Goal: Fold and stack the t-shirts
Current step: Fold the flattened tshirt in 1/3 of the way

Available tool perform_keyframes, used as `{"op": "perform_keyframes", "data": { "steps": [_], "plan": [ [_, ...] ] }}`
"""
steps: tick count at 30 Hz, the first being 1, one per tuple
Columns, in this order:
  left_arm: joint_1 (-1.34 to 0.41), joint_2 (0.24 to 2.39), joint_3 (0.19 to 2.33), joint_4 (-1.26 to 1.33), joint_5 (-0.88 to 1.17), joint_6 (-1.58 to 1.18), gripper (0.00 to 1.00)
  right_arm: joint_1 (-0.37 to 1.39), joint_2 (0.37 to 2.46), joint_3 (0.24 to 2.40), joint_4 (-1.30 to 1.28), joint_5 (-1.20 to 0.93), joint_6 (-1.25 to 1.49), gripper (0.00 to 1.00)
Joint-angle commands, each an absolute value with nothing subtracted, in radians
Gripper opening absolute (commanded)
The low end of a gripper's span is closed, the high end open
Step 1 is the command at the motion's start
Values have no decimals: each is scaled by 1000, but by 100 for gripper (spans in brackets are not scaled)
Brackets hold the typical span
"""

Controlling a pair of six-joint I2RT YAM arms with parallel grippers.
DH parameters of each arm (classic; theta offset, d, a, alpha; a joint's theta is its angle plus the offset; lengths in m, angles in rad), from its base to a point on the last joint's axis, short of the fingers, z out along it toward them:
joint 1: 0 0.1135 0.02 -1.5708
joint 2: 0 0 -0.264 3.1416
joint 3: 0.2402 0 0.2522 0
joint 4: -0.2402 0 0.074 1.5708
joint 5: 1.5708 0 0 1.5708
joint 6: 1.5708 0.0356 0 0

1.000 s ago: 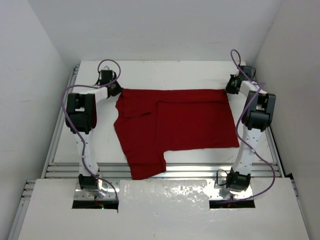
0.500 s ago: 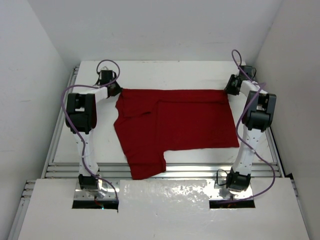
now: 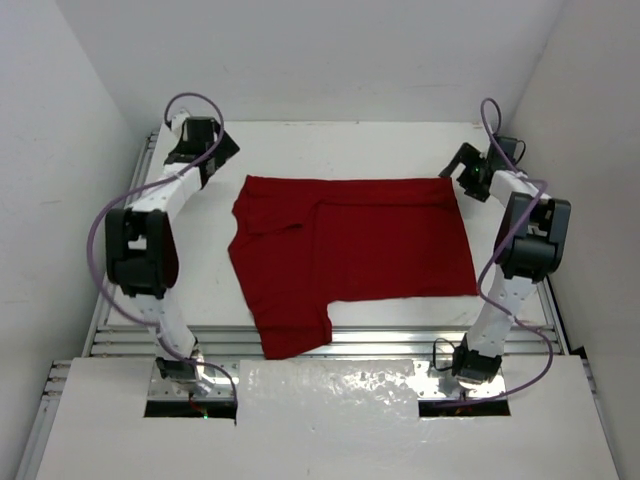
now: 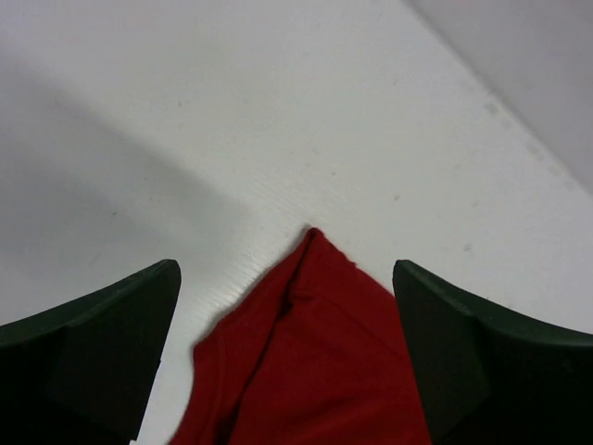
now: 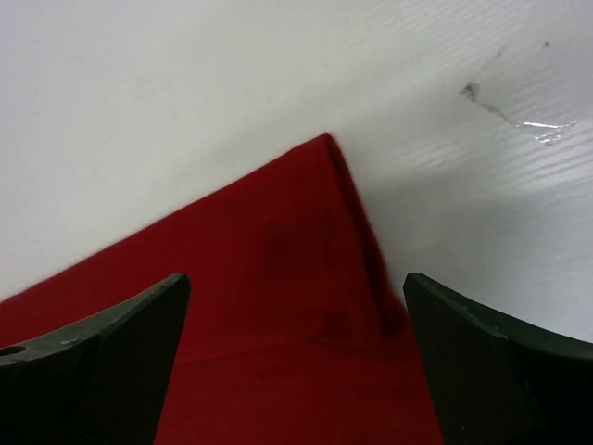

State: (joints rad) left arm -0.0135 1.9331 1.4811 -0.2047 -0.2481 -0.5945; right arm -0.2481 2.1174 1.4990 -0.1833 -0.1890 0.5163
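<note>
White table (image 3: pixel 350 150) within white walls (image 3: pixel 300 60) bears red t-shirt (image 3: pixel 350 250); left hand (image 4: pixel 285 269), right hand (image 5: pixel 296 278) wide.

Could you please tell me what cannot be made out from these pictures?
- Top view: the t-shirt is folded over itself, so its upper layer hides the cloth beneath.
- Left wrist view: only one t-shirt corner shows. The bottom edge and the left gripper cut off the rest.
- Right wrist view: again one corner, framed by the right gripper.
- Top view: the left gripper's jaws are hard to read.
</note>
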Motion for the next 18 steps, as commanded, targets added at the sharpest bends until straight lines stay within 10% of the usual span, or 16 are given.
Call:
{"op": "perform_keyframes", "data": {
  "steps": [1,11,18],
  "plan": [
    [-101,1713,1450,-308,-437,-652,98,-249,1979,1348,27,-232,610,99],
    [-475,1511,1125,-333,-482,-678,94,-193,1718,1048,74,-238,646,99],
    [-601,1802,1345,-453,-545,-420,58,-178,1540,858,-43,-259,690,99]
  ]
}}
